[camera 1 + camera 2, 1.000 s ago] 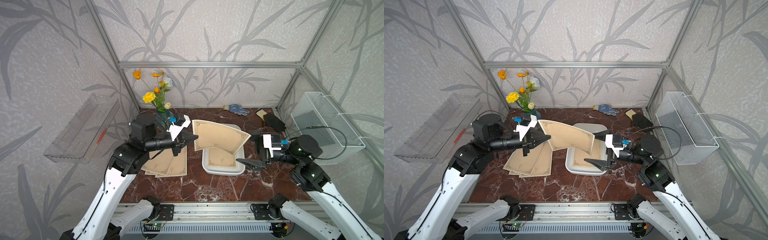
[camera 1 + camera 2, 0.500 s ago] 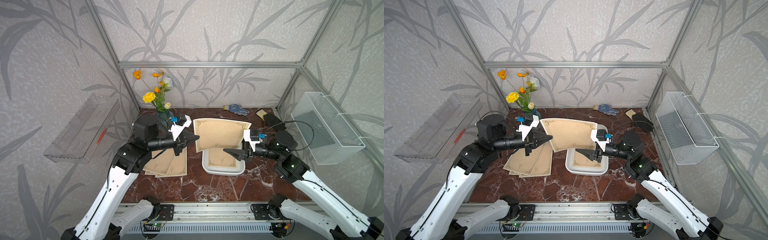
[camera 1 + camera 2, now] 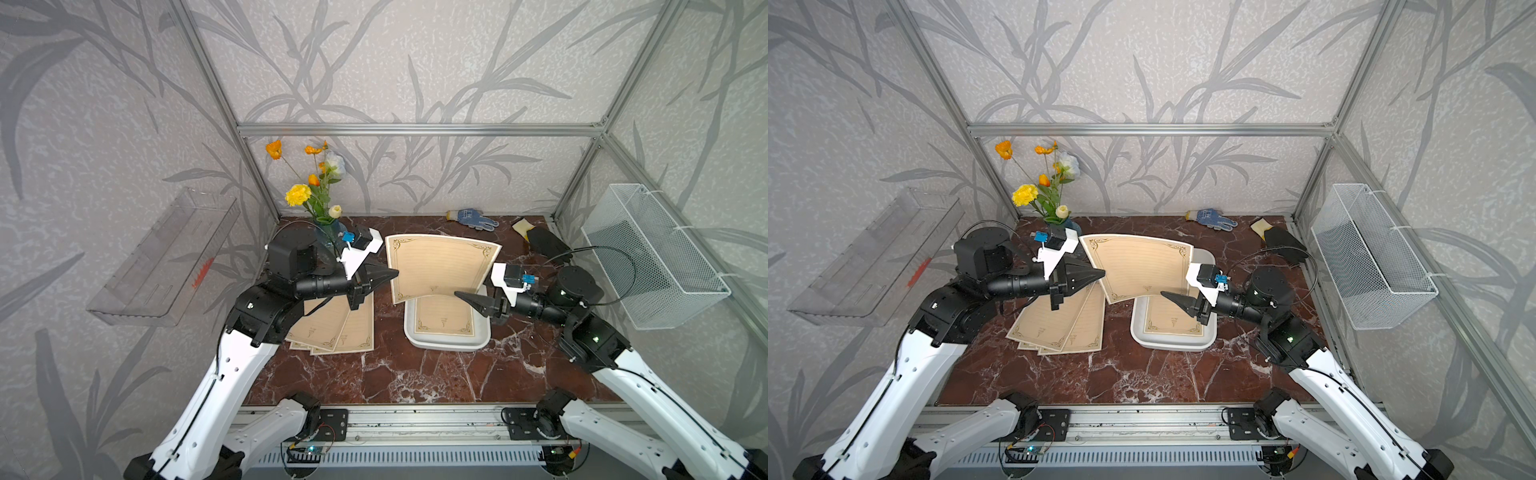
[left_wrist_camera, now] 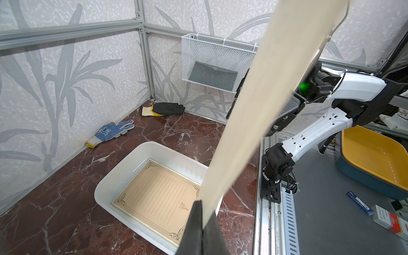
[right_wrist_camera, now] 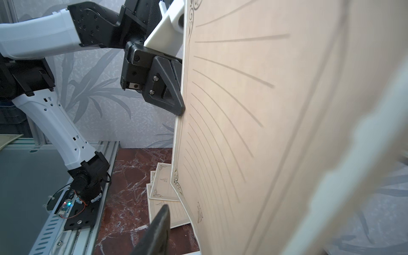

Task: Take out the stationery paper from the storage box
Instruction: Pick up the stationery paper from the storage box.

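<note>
**Right arm now at the lifted sheet**

Left pincer (image 3: 394, 273) stays clamped on the side edge of a stationery paper sheet (image 3: 440, 266), curled above the storage box (image 3: 444, 345). Right pincer (image 3: 459, 295) has swung in to its near edge, narrowing; can't tell if it grips. Likely steadying it for the carry. Another sheet (image 4: 154, 194) lies flat in the box; stack (image 3: 332, 332) on bench (image 3: 415, 374) beside it.

lifted sheet (image 3: 440, 266) hides far end of storage box (image 3: 446, 344).

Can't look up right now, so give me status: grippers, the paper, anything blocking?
Left fingers shut on raised sheet. Right fingers at its near edge, grip unclear. Another sheet in storage box, pile out on table. Nothing blocking.
</note>
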`<move>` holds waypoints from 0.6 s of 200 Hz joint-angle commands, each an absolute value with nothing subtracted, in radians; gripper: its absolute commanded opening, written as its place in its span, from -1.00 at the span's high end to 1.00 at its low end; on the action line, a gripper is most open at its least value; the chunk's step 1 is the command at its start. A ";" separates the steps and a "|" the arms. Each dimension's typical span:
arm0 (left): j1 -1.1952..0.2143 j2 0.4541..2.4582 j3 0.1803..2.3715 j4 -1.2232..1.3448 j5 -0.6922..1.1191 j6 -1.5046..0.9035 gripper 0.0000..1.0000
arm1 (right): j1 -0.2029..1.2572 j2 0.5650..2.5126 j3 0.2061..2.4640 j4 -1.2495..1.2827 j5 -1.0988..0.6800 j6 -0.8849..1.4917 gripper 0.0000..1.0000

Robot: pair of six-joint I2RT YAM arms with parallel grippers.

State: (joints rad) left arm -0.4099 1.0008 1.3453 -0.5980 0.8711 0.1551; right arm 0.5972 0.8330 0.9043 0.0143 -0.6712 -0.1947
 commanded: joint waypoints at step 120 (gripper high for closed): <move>-0.244 0.977 1.205 -0.406 0.705 0.042 -0.49 | 0.607 1.066 0.847 0.342 -0.692 0.129 1.00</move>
State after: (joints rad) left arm -0.2871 1.0187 1.2293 -0.5083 0.7731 0.0959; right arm 0.5972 1.0149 0.8547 0.2173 -0.6968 0.0051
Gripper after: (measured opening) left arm 0.709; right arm 0.044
